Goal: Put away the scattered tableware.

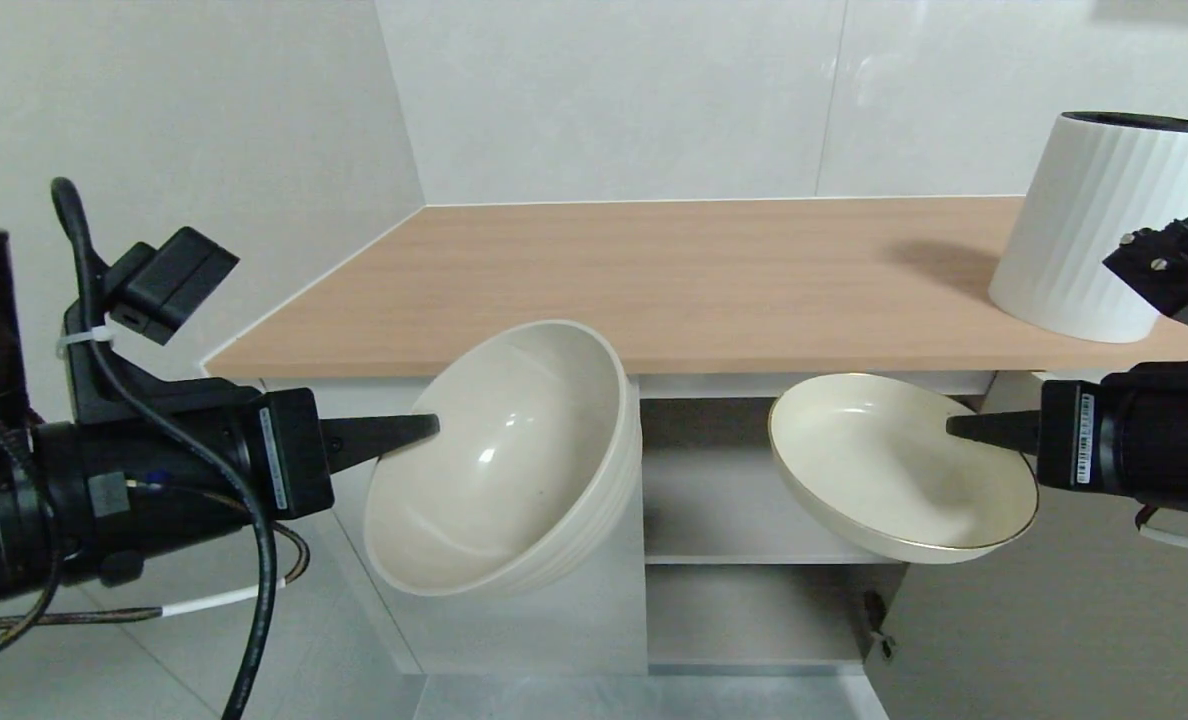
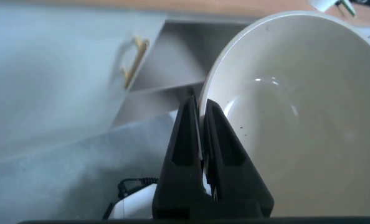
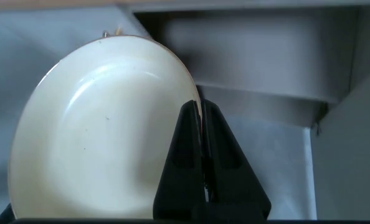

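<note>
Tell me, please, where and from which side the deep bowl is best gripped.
Probably by its thin rim, from the robot's left, as the left gripper holds it: the bowl is wide and rounded, so only the rim's edge fits between the jaws.

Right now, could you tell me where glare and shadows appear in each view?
Head view: soft glints inside the bowl, and the white ribbed container throws a shadow to its left across the counter. Left wrist view: small bright reflections on the bowl's inner wall. Right wrist view: the plate has bright glare near its upper rim and a soft shadow on the gripper's side, the cabinet recess behind it shaded.
</note>
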Controlling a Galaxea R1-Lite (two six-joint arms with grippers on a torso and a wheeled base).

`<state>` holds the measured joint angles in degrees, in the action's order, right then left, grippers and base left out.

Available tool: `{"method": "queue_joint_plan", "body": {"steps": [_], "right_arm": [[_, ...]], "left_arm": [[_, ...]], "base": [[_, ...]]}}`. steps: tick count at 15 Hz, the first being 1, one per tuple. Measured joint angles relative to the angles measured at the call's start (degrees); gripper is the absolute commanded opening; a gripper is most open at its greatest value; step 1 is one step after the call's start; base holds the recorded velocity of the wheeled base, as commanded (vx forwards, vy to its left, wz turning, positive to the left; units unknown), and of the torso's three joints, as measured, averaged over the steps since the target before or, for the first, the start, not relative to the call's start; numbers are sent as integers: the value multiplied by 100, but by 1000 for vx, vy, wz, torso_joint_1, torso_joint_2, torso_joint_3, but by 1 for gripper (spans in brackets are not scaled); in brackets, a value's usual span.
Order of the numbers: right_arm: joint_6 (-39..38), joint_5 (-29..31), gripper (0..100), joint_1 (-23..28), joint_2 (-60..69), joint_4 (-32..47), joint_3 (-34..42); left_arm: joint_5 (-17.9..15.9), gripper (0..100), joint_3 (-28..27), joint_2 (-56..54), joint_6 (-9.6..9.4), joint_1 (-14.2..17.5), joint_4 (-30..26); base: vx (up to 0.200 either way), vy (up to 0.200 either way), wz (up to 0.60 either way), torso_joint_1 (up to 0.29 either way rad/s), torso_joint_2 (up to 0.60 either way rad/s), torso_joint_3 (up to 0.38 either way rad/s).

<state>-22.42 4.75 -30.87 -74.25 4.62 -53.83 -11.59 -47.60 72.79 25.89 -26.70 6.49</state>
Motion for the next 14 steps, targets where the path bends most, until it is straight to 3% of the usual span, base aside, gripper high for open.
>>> {"method": "queue_joint_plan", "body": {"steps": [9,14], "right_arm": [[-7,33,0,61,-312,-5,-13],[-2,37,0,127,-455,-6,-13]], "left_arm": [[10,0,-7,44,2,-1,9],[18,0,-11,56,2,-4,11]], "base": [[0,0,0,0,0,0],[0,0,0,-118,321,191]]}}
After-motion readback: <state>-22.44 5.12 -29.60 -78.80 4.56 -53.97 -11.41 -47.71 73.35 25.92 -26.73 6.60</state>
